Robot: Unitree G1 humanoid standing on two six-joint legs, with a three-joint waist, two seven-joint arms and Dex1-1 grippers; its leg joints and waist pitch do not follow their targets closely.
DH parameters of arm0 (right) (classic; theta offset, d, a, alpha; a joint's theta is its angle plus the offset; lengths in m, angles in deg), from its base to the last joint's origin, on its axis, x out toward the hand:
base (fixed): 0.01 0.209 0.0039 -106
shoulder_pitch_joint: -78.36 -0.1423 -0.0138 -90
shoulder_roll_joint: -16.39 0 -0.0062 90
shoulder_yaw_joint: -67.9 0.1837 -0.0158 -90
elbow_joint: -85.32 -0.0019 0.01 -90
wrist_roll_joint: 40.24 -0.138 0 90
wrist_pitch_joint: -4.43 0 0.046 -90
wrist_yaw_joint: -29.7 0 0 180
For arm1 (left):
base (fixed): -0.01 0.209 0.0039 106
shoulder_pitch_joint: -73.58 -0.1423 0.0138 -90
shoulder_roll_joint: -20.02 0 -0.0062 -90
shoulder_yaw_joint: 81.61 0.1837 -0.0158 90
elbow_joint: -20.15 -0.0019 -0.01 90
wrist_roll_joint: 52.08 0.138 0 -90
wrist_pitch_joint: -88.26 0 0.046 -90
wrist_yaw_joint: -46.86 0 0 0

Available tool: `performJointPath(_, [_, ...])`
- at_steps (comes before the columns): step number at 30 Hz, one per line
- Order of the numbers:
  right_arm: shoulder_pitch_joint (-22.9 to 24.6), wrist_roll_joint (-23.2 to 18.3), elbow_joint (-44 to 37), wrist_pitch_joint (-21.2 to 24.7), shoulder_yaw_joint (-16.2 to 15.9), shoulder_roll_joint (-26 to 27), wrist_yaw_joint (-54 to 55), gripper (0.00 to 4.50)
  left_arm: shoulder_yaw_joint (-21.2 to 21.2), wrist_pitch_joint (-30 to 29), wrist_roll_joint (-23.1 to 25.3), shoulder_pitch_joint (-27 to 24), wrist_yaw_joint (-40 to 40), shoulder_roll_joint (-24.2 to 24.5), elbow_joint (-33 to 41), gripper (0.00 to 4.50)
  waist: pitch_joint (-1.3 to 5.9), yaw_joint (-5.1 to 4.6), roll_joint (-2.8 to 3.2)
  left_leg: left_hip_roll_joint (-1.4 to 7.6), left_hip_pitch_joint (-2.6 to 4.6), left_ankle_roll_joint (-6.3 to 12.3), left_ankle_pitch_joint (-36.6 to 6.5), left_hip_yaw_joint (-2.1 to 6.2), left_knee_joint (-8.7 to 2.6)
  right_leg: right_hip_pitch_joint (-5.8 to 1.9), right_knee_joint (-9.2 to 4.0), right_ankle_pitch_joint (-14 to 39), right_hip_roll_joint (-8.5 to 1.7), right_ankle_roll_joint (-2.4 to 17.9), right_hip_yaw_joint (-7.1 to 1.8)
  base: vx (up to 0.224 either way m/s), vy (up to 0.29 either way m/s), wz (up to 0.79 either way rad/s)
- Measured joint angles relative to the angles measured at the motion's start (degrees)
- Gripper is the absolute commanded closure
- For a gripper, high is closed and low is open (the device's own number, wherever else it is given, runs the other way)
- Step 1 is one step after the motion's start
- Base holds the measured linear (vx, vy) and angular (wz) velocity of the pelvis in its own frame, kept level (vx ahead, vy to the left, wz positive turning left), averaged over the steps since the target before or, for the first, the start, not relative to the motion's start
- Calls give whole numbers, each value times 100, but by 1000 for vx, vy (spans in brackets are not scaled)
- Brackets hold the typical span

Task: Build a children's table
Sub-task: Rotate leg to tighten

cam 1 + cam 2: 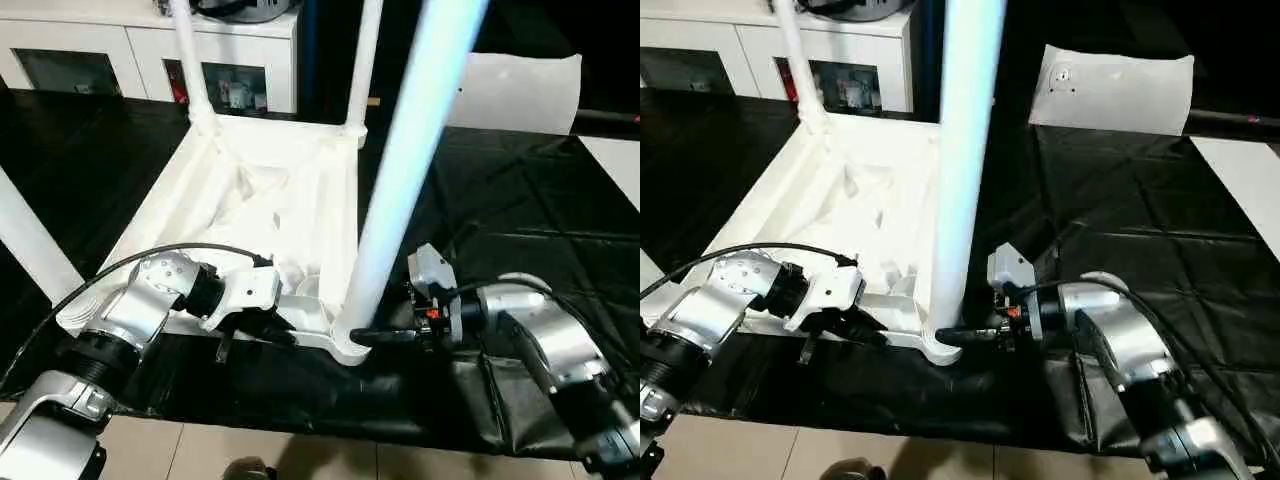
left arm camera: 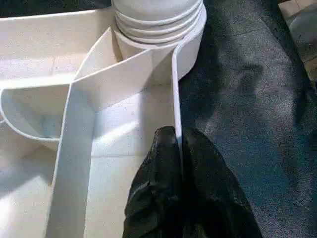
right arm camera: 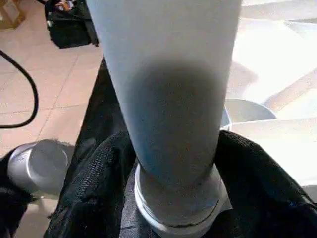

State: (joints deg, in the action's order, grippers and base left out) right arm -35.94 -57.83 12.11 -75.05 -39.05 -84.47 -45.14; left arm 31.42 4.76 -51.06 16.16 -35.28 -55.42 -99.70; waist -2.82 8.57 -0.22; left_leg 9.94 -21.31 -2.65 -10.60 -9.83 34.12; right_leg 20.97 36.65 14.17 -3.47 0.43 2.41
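Left tool (image 1: 262,328) pinches the upturned children's table's (image 1: 270,200) rim on the black bench (image 1: 520,200) while right tool (image 3: 173,163), fingers straddling the near leg (image 1: 400,170), apparently seats the last of four.

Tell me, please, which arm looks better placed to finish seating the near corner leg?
Probably the right: the right gripper straddles that leg just above its socket, while the left gripper pinches the tabletop's rim.
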Motion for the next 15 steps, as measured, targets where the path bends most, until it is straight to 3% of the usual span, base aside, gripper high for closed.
performJointPath(10, [-49,-4,196,-37,39,112,-84,254,-67,-127,-49,-1,-44,-6,-19,450,1,-3,-8,2,1,0,0,-1,-1,2,1,1,0,1,1,0,0,0])
performJointPath(15, [251,-93,-44,188,223,311,191,255,-173,-335,-139,-77,18,-24,-1,450,1,-8,-6,3,3,-1,0,-1,-2,2,2,1,1,2,1,0,0,0])
